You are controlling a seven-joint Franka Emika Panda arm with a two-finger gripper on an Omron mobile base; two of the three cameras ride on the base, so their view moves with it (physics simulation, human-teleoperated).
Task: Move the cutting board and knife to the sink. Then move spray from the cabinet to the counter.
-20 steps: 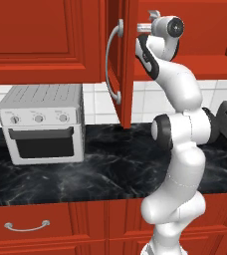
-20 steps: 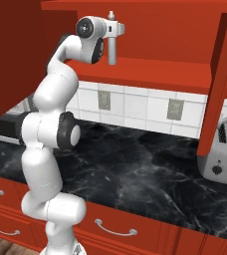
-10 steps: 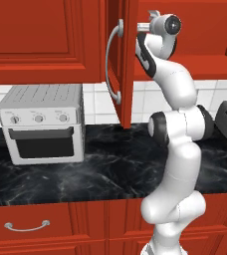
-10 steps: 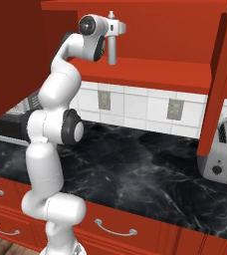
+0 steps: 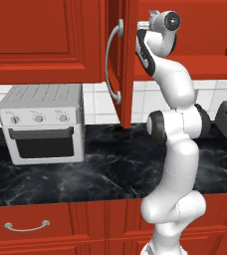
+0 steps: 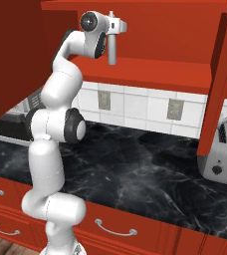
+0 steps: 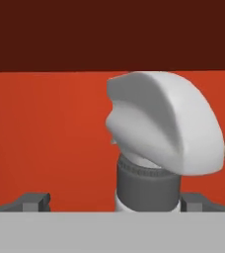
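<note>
- Black marble bench (image 6: 150, 164) runs under red cupboards, a toaster oven (image 5: 42, 122) at one end, a toaster (image 6: 224, 152) at the other.
- Gripper (image 7: 112, 200) is up inside the open cabinet (image 6: 160, 35), fingers wide of the spray (image 7: 164, 133); whether they touch it, I cannot tell.
- Spray stands on the cabinet shelf (image 6: 160, 72); its body is cut off in the hand view.

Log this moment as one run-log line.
phase: spray pickup | arm: raised into open cabinet | gripper: jaws open, either side of spray neck | spray: upright on shelf | counter: toaster, oven
</note>
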